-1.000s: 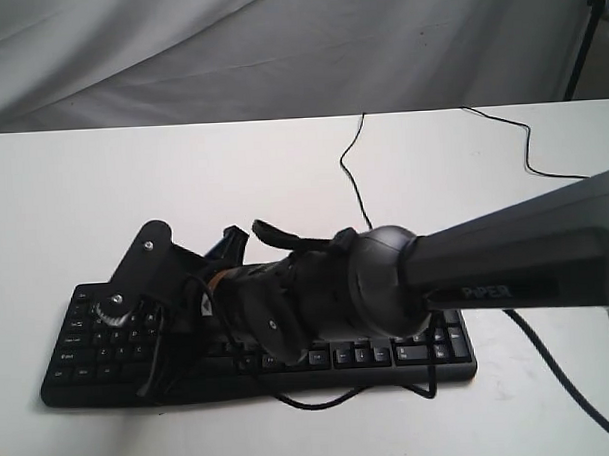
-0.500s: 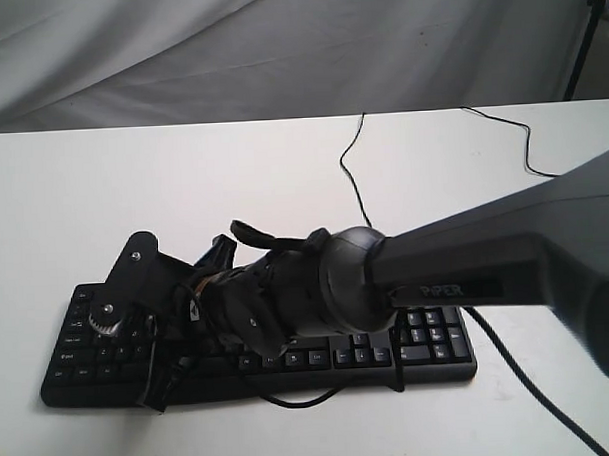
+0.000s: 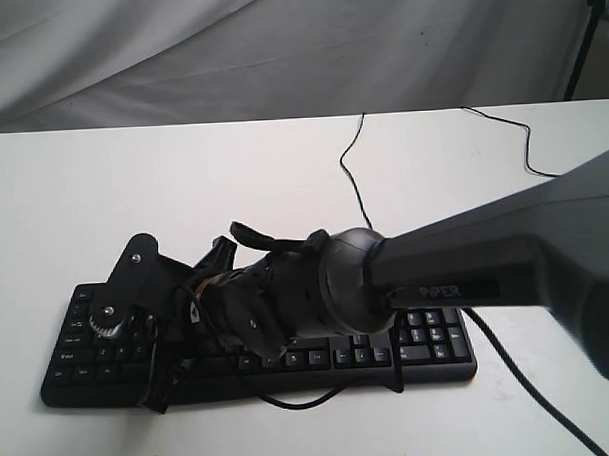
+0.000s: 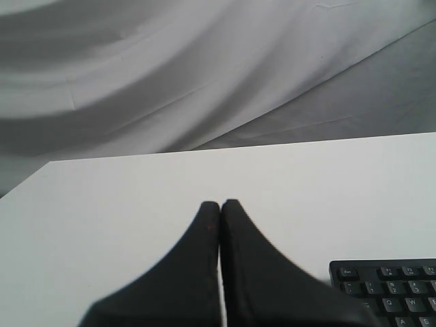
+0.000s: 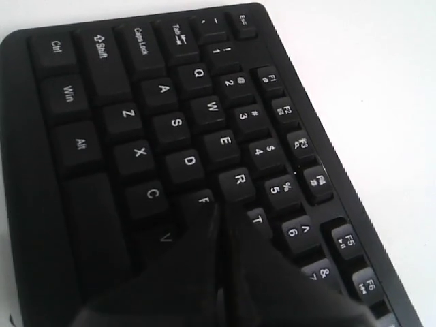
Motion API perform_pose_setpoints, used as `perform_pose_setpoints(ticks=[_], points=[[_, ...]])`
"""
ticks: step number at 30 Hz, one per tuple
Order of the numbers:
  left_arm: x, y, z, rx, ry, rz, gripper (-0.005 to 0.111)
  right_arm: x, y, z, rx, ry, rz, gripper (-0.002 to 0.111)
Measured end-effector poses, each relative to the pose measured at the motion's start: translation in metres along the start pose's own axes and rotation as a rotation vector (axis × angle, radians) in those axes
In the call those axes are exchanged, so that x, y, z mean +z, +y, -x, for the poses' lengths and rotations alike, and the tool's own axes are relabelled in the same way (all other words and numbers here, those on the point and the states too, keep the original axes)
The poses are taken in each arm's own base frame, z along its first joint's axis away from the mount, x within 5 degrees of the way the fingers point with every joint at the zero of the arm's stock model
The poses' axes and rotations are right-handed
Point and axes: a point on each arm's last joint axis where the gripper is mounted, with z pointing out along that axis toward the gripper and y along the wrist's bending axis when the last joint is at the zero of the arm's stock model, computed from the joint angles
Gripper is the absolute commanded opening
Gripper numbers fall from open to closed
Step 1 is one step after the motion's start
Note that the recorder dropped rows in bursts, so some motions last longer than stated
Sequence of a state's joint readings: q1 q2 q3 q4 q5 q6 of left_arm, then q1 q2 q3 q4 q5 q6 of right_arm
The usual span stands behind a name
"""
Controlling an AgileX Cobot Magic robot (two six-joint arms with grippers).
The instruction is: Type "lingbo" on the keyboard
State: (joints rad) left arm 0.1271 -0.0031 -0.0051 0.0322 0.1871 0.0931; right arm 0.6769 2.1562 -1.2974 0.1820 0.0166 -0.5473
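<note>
Keyboard edge borders open white table; right hand, pinched closed and empty, tips at the F key.

The left gripper has its 2 black fingers pressed together above the white table. A corner of the keyboard lies nearby. Grey cloth hangs behind.

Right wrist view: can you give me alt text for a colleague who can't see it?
The right gripper, jaws closed together, points at the black keyboard with its tips at the F key; whether it is pressing a key cannot be told. White table shows past the function-key row.
</note>
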Motion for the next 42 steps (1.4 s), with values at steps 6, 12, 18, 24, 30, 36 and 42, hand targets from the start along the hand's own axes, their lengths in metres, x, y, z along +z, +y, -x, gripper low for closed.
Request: perform_pose_setpoints(ticks=[6,12,18,24,30,36,42], points=[[0.0,0.0,0.0,0.0,0.0,0.0,0.001,0.008,0.002,-0.008,0.001,0.02,0.005,0.0],[0.0,0.0,0.0,0.0,0.0,0.0,0.001,0.008,0.001,-0.007,0.001,0.01,-0.001,0.0],[0.0,0.0,0.0,0.0,0.0,0.0,0.001,0.006,0.001,-0.006,0.001,0.01,0.0,0.0],[0.0,0.0,0.0,0.0,0.0,0.0,0.001,-0.009,-0.005,0.007,0.004,-0.016,-0.008,0.0],[0.0,0.0,0.0,0.0,0.0,0.0,0.001,-0.018,-0.006,0.011,0.004,0.002,0.008,0.0],[0.0,0.0,0.0,0.0,0.0,0.0,0.001,-0.02,-0.002,0.001,0.001,0.035,0.021,0.0],[0.0,0.0,0.0,0.0,0.0,0.0,0.001,-0.022,0.0,-0.006,0.001,0.039,0.019,0.0]])
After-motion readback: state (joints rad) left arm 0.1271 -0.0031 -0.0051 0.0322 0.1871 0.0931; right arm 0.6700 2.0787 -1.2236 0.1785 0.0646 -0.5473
